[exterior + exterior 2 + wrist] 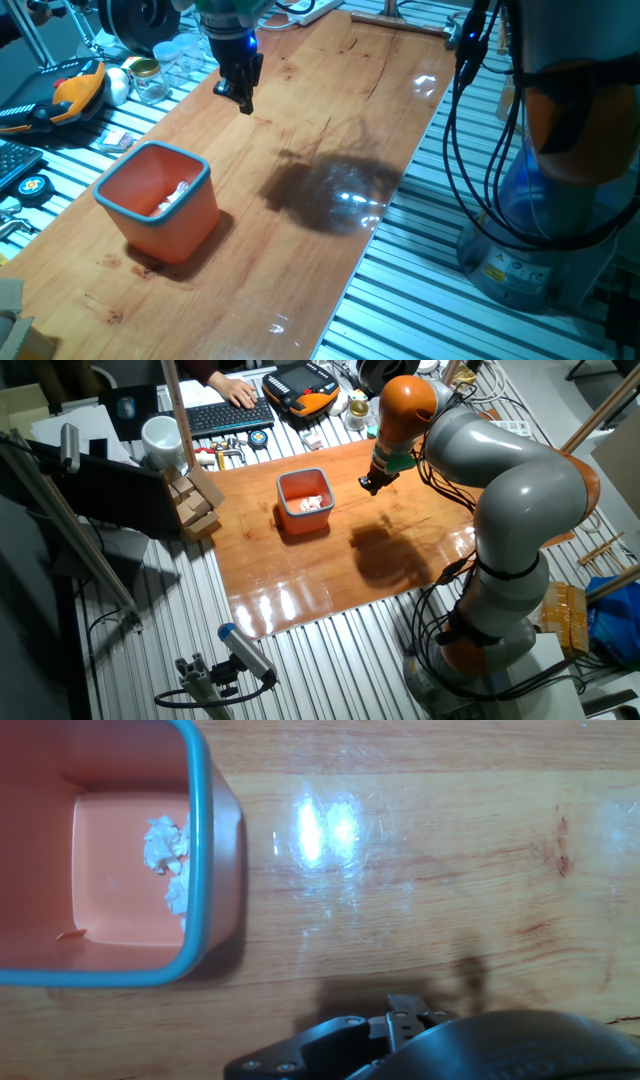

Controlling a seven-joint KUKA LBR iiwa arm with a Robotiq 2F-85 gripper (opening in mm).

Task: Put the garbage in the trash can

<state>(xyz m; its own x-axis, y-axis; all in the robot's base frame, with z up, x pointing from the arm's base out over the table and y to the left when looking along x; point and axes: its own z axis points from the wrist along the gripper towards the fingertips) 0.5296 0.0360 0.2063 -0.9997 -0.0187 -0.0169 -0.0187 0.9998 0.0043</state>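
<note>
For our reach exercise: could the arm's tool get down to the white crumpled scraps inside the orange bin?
Probably yes: the tool hangs beside the orange, blue-rimmed plastic bin, whose top is open, with nothing covering the white crumpled scraps.

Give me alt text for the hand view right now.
White crumpled garbage lies inside the orange, blue-rimmed trash can at upper left, seen from above. Bare glossy wooden table fills the rest, with part of the dark tool body at the bottom edge.
</note>
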